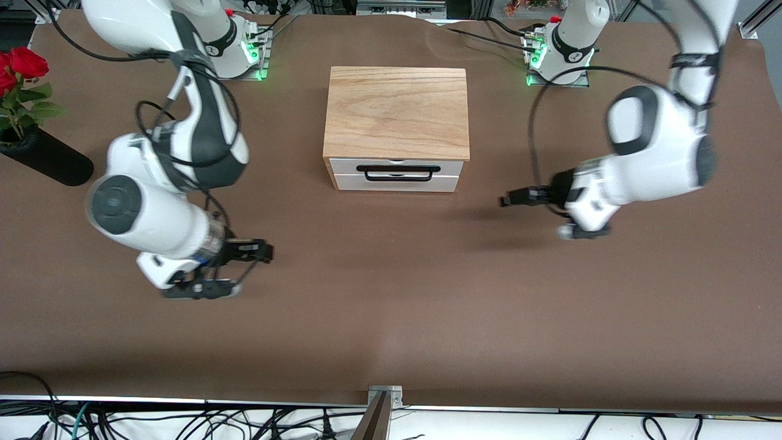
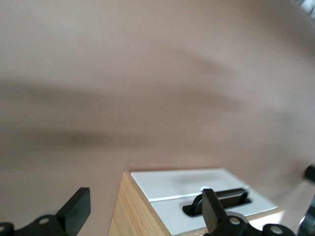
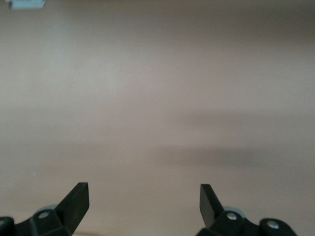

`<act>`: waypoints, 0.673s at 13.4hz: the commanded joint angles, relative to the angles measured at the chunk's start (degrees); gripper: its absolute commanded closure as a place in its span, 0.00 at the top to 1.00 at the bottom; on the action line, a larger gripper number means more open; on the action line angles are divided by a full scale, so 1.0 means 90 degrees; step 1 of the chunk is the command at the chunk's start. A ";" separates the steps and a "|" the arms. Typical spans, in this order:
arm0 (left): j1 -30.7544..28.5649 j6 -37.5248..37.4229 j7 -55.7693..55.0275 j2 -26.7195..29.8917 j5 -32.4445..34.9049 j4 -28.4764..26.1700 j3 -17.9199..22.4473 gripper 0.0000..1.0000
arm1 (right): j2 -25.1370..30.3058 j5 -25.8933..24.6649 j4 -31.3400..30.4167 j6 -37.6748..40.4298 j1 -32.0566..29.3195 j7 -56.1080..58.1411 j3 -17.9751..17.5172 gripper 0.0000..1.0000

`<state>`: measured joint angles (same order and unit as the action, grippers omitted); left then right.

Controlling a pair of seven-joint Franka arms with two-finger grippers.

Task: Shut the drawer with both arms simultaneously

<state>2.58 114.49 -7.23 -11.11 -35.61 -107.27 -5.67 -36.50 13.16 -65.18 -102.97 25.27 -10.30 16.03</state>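
The wooden box stands mid-table. The drawer shows its white front and black wire handle, facing the front camera. The front sits level with the box's face, and no tray shows. My left gripper hovers high over the table, toward the left arm's end from the drawer, open and empty. In the left wrist view the open left gripper points at the drawer front and handle. My right gripper hovers over bare table toward the right arm's end, open and empty. The right wrist view shows that gripper over cloth alone.
Red roses in a black vase lie at the right arm's end of the brown table. A metal bracket sits at the table's front edge, with cables under it.
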 commanded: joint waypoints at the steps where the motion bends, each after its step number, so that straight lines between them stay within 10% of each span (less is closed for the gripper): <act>1: -0.0061 -0.0238 -0.0018 0.0676 0.0174 -0.0181 0.0053 1.00 | 0.0558 -0.0076 -0.0072 0.0452 -0.0064 0.0002 0.0433 1.00; 4: -0.0111 -0.1427 -0.0056 0.0960 0.1267 0.0538 0.0317 1.00 | 0.1095 -0.0056 -0.0062 0.1255 -0.0054 0.0002 0.1206 1.00; 9: -0.0120 -0.3198 -0.0076 0.1283 0.3387 0.1477 0.0688 1.00 | 0.1692 -0.0271 -0.0179 0.1324 -0.0493 0.0022 0.1100 1.00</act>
<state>1.44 89.23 -7.60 0.50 -9.95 -96.51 0.00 -23.43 11.87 -65.12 -91.76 22.46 -10.21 27.12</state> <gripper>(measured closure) 0.000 0.000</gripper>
